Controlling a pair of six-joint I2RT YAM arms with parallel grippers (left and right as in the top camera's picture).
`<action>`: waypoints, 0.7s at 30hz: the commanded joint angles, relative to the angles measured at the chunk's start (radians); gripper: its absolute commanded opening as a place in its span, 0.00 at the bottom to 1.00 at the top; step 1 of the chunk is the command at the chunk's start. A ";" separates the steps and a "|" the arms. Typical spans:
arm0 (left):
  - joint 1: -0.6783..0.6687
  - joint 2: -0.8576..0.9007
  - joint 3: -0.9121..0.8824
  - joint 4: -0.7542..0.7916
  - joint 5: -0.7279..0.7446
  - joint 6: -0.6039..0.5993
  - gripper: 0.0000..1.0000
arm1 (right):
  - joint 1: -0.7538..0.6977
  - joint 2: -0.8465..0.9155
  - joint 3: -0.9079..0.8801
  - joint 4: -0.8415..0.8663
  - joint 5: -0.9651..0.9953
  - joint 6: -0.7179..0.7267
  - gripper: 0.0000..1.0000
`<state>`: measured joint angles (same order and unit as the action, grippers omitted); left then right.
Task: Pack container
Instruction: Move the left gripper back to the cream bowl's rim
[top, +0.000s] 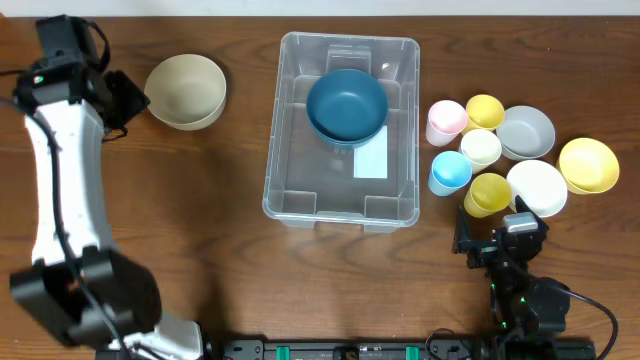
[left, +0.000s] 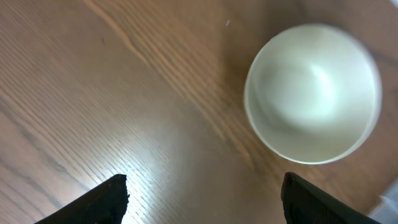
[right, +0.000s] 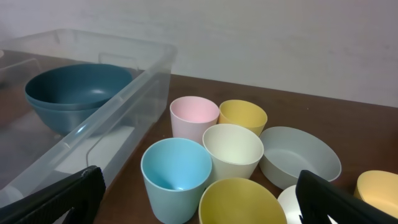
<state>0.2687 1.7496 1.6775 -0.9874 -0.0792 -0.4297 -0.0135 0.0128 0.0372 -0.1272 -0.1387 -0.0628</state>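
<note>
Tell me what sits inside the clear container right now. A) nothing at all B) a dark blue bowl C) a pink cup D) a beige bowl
B: the dark blue bowl rests inside the container, while the pink cup and the beige bowl stand outside it.

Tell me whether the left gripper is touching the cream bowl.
Apart. In the left wrist view, bare table shows between the open left gripper and the cream bowl.

Brown wood-grain table (top: 230, 170), white wall (right: 280, 37) behind.
</note>
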 joint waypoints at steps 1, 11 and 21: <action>0.018 0.076 -0.008 -0.003 0.052 -0.016 0.80 | 0.008 -0.003 -0.001 -0.004 0.000 -0.006 0.99; 0.027 0.272 -0.008 0.059 0.297 -0.021 0.80 | 0.008 -0.003 -0.001 -0.004 0.000 -0.006 0.99; 0.027 0.360 -0.008 0.148 0.307 -0.021 0.80 | 0.008 -0.003 -0.001 -0.004 0.000 -0.006 0.99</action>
<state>0.2920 2.1048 1.6749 -0.8558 0.2119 -0.4454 -0.0135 0.0128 0.0372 -0.1272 -0.1387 -0.0628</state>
